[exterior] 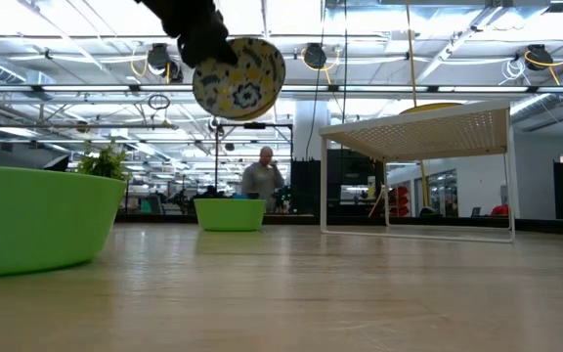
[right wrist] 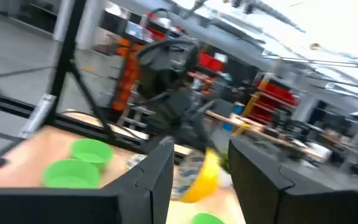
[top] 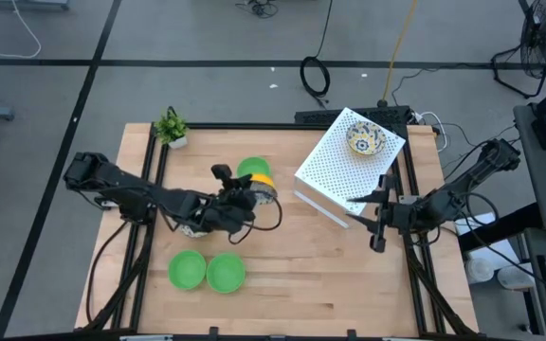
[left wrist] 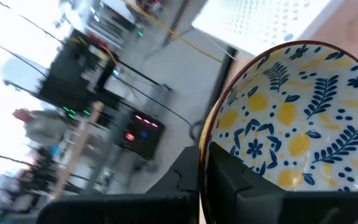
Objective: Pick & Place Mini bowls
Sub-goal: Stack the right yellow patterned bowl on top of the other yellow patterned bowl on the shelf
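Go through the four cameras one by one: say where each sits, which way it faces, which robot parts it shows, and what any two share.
High view: overhead, straight down; both arms, left gripper holding a floral bowl, right gripper open beside the white perforated stand.
Low view: table height, level across toward the room; only the left arm's end with the floral bowl aloft.
Left wrist view: past its own fingers, clamped on the bowl's rim.
Right wrist view: between its own fingers, toward the left arm.
Shared: high, low and left wrist views show that bowl.
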You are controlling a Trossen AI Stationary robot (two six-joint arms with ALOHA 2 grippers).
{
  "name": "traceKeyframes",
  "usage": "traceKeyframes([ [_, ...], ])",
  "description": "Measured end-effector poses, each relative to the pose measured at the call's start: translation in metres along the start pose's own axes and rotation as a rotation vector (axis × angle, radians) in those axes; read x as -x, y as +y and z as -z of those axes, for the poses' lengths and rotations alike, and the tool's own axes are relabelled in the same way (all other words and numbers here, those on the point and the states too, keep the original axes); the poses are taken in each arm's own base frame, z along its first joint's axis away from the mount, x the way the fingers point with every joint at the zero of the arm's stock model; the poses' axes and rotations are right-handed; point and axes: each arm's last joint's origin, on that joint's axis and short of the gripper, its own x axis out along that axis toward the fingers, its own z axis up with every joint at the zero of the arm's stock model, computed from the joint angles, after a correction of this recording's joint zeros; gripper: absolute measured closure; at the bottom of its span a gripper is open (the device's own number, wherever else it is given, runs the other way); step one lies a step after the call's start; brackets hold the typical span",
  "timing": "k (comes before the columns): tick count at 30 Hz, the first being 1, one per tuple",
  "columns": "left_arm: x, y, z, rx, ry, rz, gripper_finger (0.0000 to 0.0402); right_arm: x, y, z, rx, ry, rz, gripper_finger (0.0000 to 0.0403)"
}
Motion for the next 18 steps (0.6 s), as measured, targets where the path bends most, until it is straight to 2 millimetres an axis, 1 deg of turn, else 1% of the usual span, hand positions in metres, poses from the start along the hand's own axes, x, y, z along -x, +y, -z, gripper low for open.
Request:
traceKeyframes([
  [5,0.003,0.002,-0.006,-0.043,-0.024,-0.049,0.0391,-0.009,0.016,-0.001,-0.012,-0.098,-0.197,0.0264],
  [8,0.004,0.003,-0.008,-0.082,-0.02,-0.085,0.039,-0.019,0.028,0.003,0.039,-0.114,-0.231,0.0264],
  [10,0.004,0.004,-0.009,-0.101,-0.014,-0.114,0.0391,-0.027,0.036,0.007,0.088,-0.089,-0.176,0.0264],
  [13,0.004,0.006,-0.012,-0.124,-0.011,-0.146,0.0391,-0.041,0.043,0.014,0.139,-0.047,-0.028,0.0264],
  [15,0.005,0.007,-0.013,-0.137,-0.013,-0.157,0.0391,-0.05,0.044,0.019,0.168,-0.019,0.079,0.0264],
  [18,0.005,0.009,-0.016,-0.158,-0.009,-0.182,0.0391,-0.061,0.042,0.024,0.189,-0.005,0.189,0.0264],
])
